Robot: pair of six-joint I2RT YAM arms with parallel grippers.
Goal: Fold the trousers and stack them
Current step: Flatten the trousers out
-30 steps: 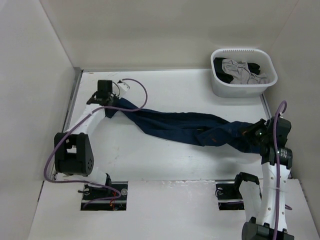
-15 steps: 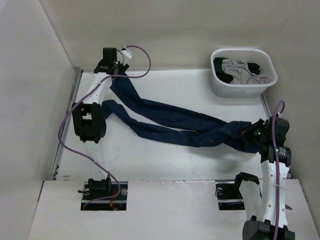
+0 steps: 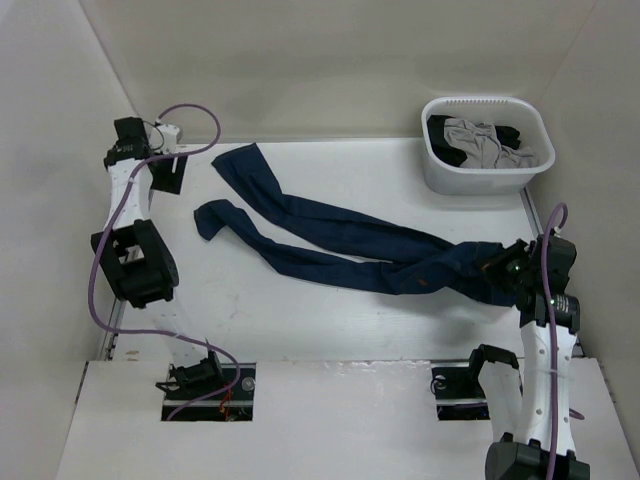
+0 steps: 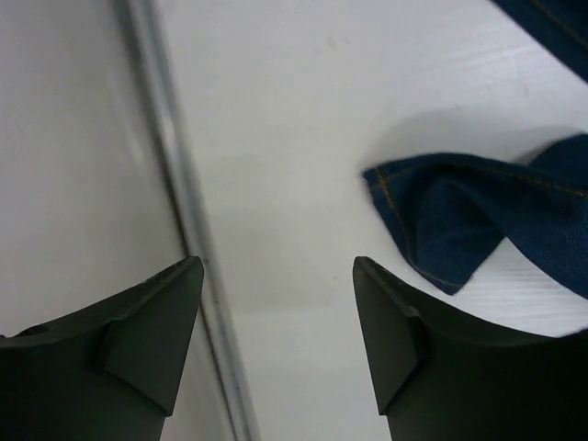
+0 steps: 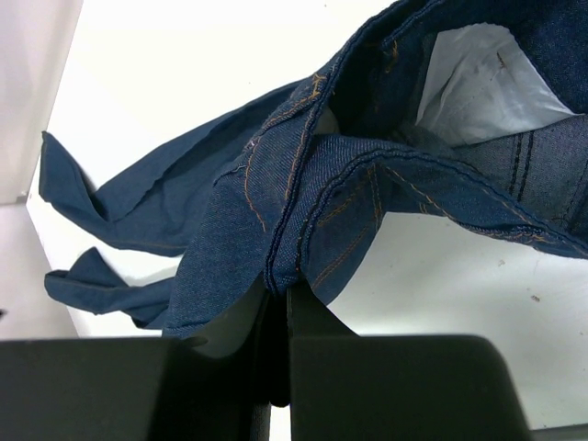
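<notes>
From above, the jeans lie stretched across the table, legs toward ten o'clock and waist at three. There the right gripper anchors them, probably to straighten them.

Left wrist: the left gripper has its jaws spread and empty, with a leg hem at three o'clock.

Right wrist: the jaws are clamped on a denim seam.

Two arms, set well apart.
Left arm reaches far forward, left claw gaping; right arm stands bent, right claw pinched on the trousers.

Closed right gripper pinches trousers waist fold; legs trail away across table.
</notes>
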